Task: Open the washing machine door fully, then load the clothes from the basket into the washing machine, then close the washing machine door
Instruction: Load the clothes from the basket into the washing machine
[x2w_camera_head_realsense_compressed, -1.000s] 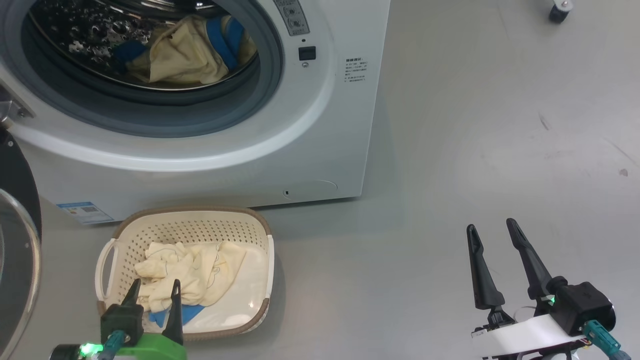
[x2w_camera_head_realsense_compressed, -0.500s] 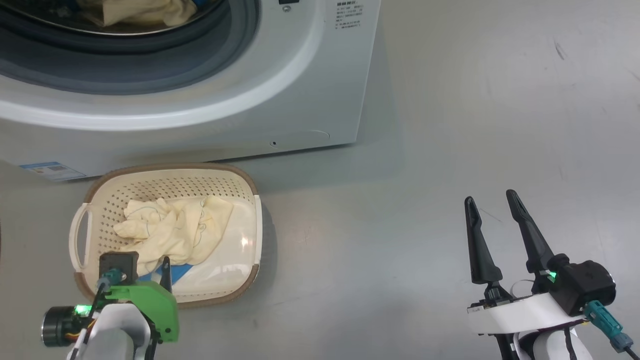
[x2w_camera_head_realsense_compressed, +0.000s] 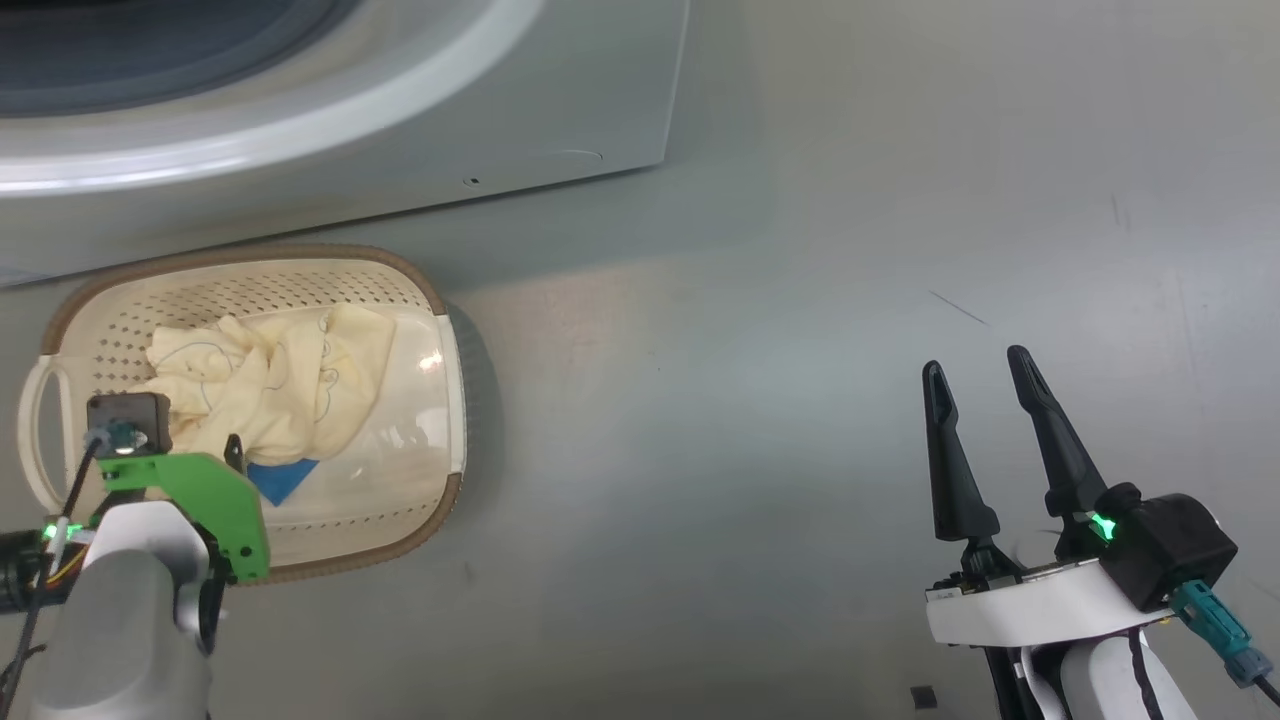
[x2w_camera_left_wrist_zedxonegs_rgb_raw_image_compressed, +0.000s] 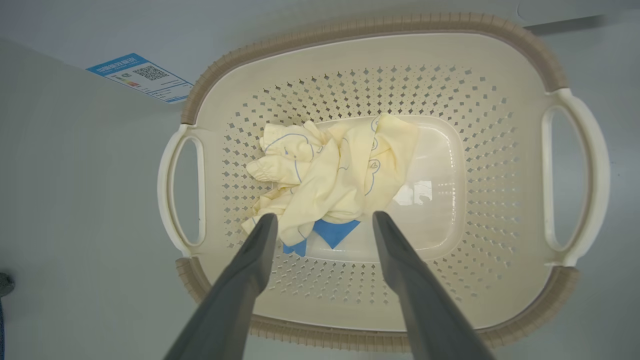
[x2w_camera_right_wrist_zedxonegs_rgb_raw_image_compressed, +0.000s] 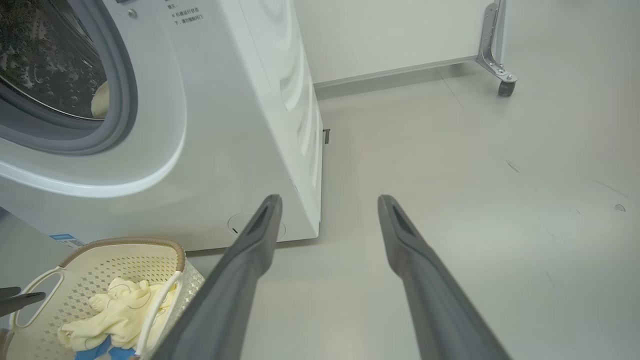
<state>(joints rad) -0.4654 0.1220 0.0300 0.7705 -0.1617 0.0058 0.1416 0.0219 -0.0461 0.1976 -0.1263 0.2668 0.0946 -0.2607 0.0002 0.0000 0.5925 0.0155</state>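
- left gripper (x2w_camera_left_wrist_zedxonegs_rgb_raw_image_compressed: 325, 216): fingers spread wide with nothing between them. It points down into the basket (x2w_camera_left_wrist_zedxonegs_rgb_raw_image_compressed: 380, 22), tips on either side of the blue corner of the clothes (x2w_camera_left_wrist_zedxonegs_rgb_raw_image_compressed: 335, 175). Can't tell whether they touch the fabric.
- clothes: crumpled cream-yellow heap with thin blue line prints and a blue part at the edge nearest the fingers. It lies on the basket bottom, nearer one white handle than the other; the glossy bottom shows beside it.
- basket: sits on the floor (x2w_camera_head_realsense_compressed: 750, 400), just in front of the washing machine (x2w_camera_right_wrist_zedxonegs_rgb_raw_image_compressed: 240, 100) and near its blue label sticker (x2w_camera_left_wrist_zedxonegs_rgb_raw_image_compressed: 140, 77).
- right gripper (x2w_camera_head_realsense_compressed: 974, 360): fingers apart, gripping nothing. It is above plain floor, well apart from the basket and off to the right of the machine's front corner.
- washing machine: the right wrist view looks into the port, showing the grey rubber seal (x2w_camera_right_wrist_zedxonegs_rgb_raw_image_compressed: 125, 85) and steel drum (x2w_camera_right_wrist_zedxonegs_rgb_raw_image_compressed: 45, 60). A piece of pale yellow fabric (x2w_camera_right_wrist_zedxonegs_rgb_raw_image_compressed: 100, 100) lies inside the drum, just behind the seal.
- background: caster wheel (x2w_camera_right_wrist_zedxonegs_rgb_raw_image_compressed: 505, 87) on a metal leg near the far wall.
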